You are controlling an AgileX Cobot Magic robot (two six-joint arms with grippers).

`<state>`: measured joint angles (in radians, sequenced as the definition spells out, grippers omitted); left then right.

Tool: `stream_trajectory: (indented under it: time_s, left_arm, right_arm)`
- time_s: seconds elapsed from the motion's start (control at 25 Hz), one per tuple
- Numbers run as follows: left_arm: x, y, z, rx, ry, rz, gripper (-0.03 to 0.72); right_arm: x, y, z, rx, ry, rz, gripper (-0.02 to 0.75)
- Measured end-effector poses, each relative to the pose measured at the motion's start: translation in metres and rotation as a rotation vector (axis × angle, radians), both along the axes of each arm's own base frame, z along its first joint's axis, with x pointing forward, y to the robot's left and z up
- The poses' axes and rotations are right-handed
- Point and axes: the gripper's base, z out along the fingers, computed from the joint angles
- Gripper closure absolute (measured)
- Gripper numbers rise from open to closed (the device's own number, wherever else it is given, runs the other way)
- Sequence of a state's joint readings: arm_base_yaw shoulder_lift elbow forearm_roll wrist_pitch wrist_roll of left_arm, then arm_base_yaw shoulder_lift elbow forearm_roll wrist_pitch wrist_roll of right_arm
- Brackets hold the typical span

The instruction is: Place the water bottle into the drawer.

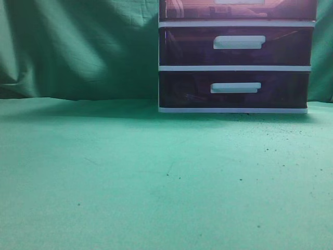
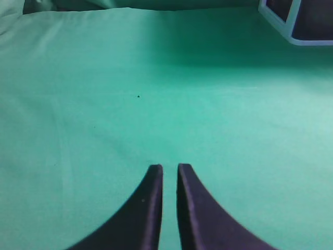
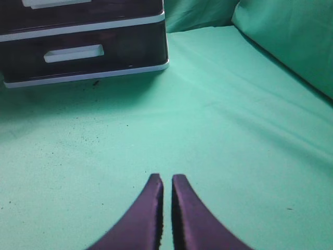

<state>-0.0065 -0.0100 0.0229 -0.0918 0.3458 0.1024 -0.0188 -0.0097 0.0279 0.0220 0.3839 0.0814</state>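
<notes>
The reddish-pink drawer [image 1: 187,9] sits at the top of the white-framed unit [image 1: 234,24], cut off by the upper edge of the exterior view, with only the bottom of its white handle [image 1: 239,1] showing. It looks pushed in. The water bottle is not in any view. My left gripper [image 2: 170,166] hovers over bare green cloth, jaws together with nothing between them. My right gripper [image 3: 167,177] is also shut and empty over the cloth, in front of and to the right of the unit [image 3: 104,23]. Neither gripper shows in the exterior view.
Two dark purple drawers, middle [image 1: 187,47] and lower [image 1: 187,89], sit shut below the top one. The unit's corner shows at the top right of the left wrist view [image 2: 291,31]. Green cloth [image 1: 156,177] covers the table and hangs behind as a backdrop.
</notes>
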Motion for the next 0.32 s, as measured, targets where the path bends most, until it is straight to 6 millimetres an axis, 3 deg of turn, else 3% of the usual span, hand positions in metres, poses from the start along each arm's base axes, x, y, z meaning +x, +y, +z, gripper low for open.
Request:
stream_trajectory:
  time_s: [0.32]
  left_arm:
    - [0.0,0.0015,-0.0001,0.05,0.0,0.004,0.622]
  right_arm:
    - [0.0,0.0,-0.0001,0.0,0.002,0.0,0.69]
